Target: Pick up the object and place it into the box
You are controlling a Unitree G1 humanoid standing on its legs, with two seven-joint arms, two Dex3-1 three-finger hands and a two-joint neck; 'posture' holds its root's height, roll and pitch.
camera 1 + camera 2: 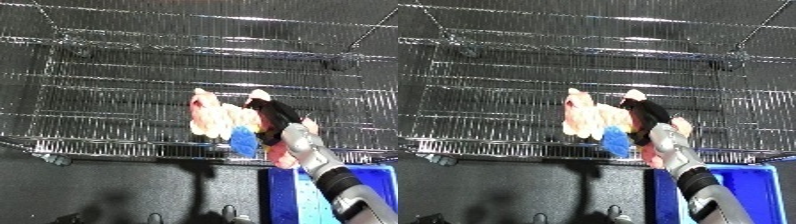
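A wire rack (pixel 133 90) is filling most of both views, its silver shelves running from edge to edge and taking up the whole upper part. Below it, a dark floor (pixel 115 190) is lying across the bottom, with shadows falling on it.

At about 5 o'clock a blue bin (pixel 306 200) is showing its rim and part of its inside, cut off by the lower right corner.

The right forearm (pixel 324 170) is coming up out of that corner, white and silver, passing over the bin and reaching toward the centre. Its black right hand (pixel 274 116) is sitting just right of centre, at the front of the rack's lower shelf.

The fingers (pixel 649 111) are curling round a plush toy (pixel 218 120) and grasping it at the toy's right side. The toy is pale cream and pink with a blue patch at its lower edge, and it is being held in front of the rack's lower shelf, at about 11 o'clock from the bin and not over it. Whether the toy is touching the shelf wire cannot be told. A pink part of it is hanging down beside the forearm, at 5 o'clock from the hand.

Small dark finger-like tips (pixel 229 214) are poking up at the bottom edge near 6 o'clock; what they belong to cannot be told.

No writing or label is readable on the toy, the bin or the rack.
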